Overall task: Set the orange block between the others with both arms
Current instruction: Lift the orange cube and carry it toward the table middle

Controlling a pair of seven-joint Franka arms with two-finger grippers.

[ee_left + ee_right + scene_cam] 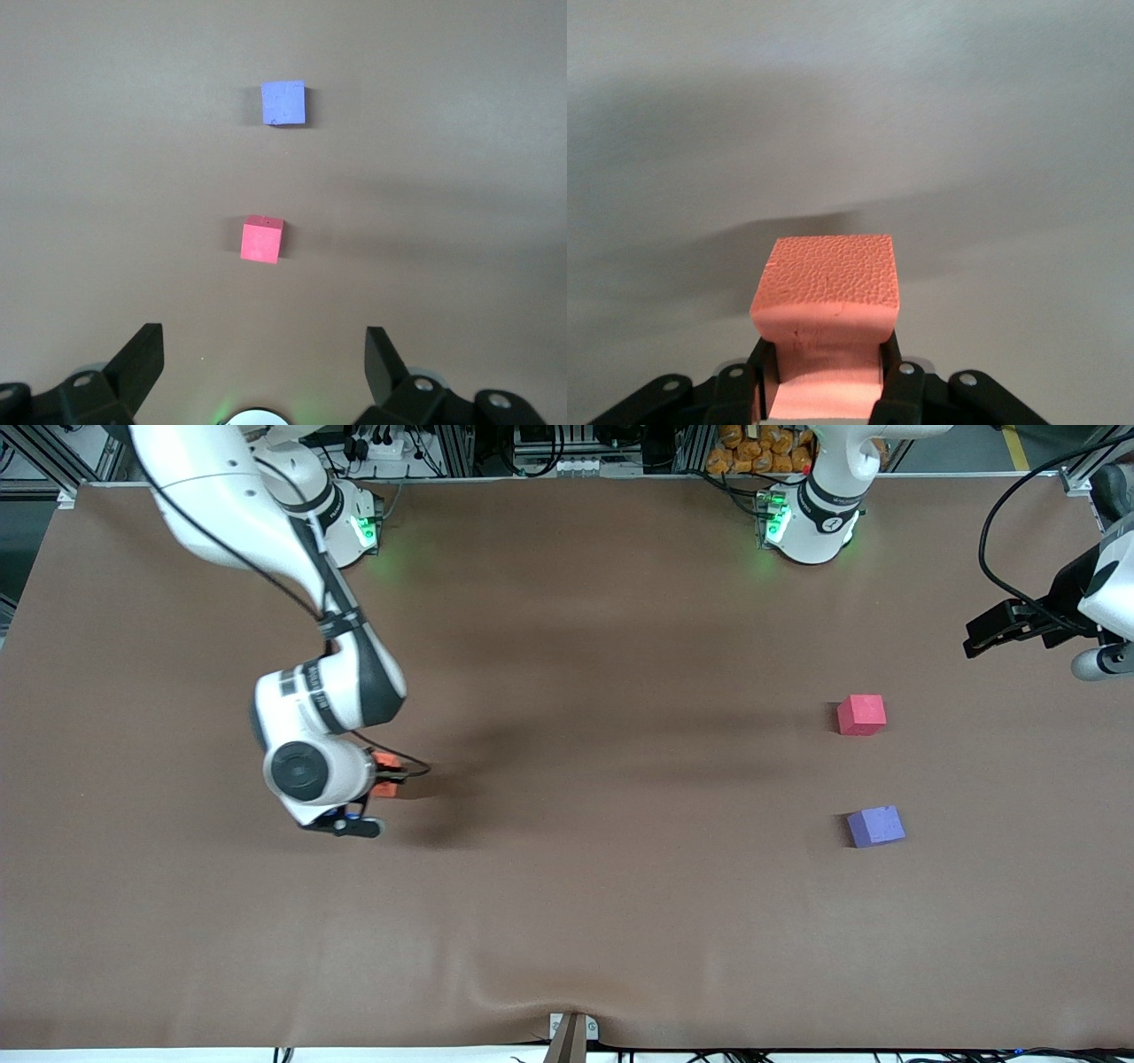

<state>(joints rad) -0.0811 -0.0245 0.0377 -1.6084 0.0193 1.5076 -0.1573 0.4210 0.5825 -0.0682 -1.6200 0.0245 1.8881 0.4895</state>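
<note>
The orange block [386,761] is squeezed between the fingers of my right gripper [392,773], toward the right arm's end of the table. In the right wrist view the block [828,274] sticks out past the shut right gripper [826,376], its sides dented by the grip. The pinkish-red cube [861,715] and the purple-blue cube [875,825] rest apart on the table toward the left arm's end, the purple one nearer the front camera. My left gripper [974,638] waits open and empty at that end. The left wrist view looks past the left gripper [264,354] to the red cube [262,240] and the purple cube [283,103].
A brown cloth [567,646] covers the whole table and bulges in a wrinkle [567,1005] at the front edge, where a small clamp [571,1032] sits. The arms' green-lit bases [802,522] stand along the back edge.
</note>
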